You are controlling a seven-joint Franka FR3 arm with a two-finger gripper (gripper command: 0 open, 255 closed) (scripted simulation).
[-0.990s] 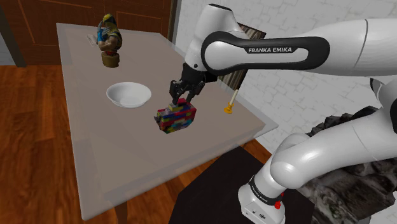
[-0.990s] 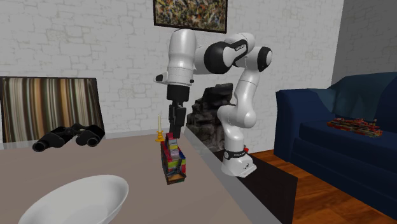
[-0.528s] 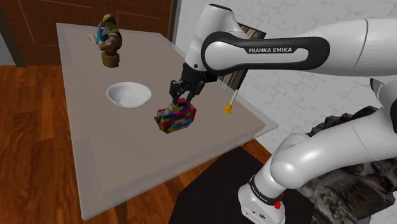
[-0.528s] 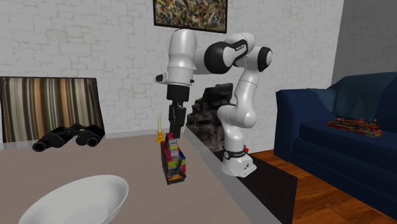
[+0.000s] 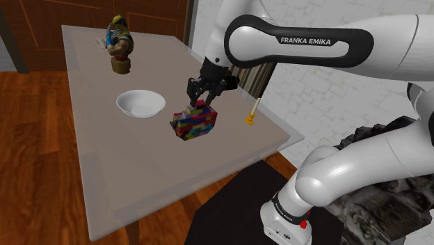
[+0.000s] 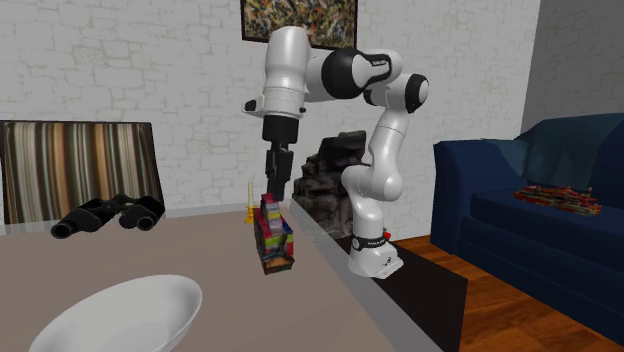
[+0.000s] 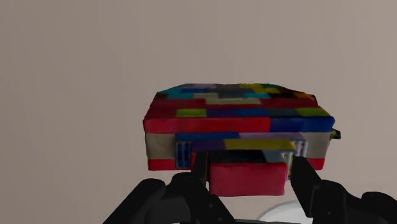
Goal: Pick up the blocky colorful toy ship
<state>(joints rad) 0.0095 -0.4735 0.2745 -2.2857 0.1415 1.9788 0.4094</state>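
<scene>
My tool (image 7: pixel 249 169) is closed narrowly on the red block (image 7: pixel 247 183) atop the blocky multicoloured toy ship (image 7: pixel 238 121), one finger on each side of it. The ship hangs beneath, seemingly just clear of the pale grey tabletop (image 5: pixel 139 167), though I can't confirm a gap. With so small a purchase, the hull could swing or slip free and drop beside the white bowl (image 5: pixel 125 99).

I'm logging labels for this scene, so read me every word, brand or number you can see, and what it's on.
"FRANKA EMIKA": white letters on the dark band of the arm, shoulder view.
Small marking on the same band in the second exterior view: too small to read.
Toy ship and painting: no lettering to be read.
</scene>
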